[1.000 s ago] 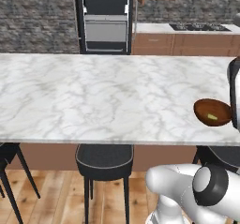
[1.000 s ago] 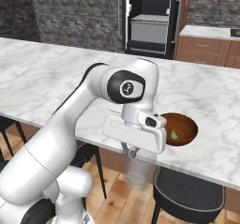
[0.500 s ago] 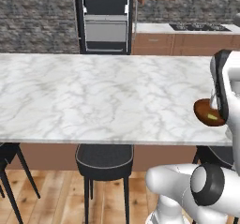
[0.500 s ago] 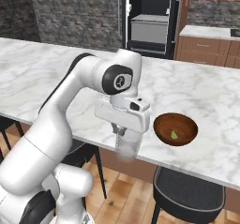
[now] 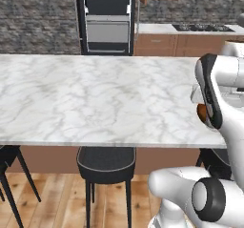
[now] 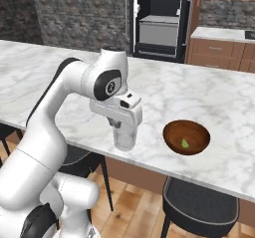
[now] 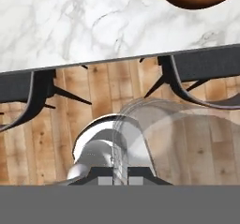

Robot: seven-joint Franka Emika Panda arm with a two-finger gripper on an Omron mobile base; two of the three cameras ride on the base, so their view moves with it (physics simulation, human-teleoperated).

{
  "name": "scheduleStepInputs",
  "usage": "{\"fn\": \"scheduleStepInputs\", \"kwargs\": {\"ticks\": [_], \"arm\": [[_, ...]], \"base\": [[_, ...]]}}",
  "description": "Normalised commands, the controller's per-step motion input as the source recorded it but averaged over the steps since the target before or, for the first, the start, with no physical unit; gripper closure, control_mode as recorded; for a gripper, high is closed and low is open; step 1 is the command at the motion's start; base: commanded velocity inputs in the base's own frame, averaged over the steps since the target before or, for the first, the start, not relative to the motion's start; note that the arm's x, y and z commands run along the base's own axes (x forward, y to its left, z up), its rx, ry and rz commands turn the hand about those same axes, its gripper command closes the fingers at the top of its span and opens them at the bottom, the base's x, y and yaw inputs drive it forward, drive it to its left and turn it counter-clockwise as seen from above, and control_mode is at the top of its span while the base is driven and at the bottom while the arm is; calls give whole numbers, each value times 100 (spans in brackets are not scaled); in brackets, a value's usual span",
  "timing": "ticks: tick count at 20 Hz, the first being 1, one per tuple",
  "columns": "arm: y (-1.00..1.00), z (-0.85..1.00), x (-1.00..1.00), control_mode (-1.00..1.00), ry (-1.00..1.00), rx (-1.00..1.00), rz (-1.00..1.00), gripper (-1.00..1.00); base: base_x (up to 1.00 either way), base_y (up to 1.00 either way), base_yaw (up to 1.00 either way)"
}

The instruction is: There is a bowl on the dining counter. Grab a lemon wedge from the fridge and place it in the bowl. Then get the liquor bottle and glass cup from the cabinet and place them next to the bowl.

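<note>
arm swung left off bowl [image 6: 187, 137] | gripper [image 6: 123, 128] pinched on glass cup [image 6: 124, 138] rim; hangs at dining counter [image 6: 209, 97] edge for set-down beside bowl; lemon wedge [image 6: 185, 143] inside

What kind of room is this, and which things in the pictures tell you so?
Most likely a home kitchen with a dining island. A large marble dining counter has dark stools beneath it, a tall black fridge stands at the back wall, and brown drawer units carry a second counter.

Kitchen — marble island [image 5: 95, 98], open fridge, stove [image 5: 202, 27].
</note>
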Motion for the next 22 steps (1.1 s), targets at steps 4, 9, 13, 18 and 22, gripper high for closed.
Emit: {"fn": "scheduleStepInputs", "kwargs": {"ticks": [4,9,13,18,22], "arm": [[30,-21,84,-100,-5,-17,-1,100],[30,-24,91,-100,0,-16,-1,100],[8,-28,79,-100,0,-10,0,100],[0,-35,65,-100,0,-4,0,100],[0,-41,56,-100,0,-2,0,100]], "base": [[0,0,0],[0,0,0],[0,0,0],[0,0,0],[0,0,0]]}}
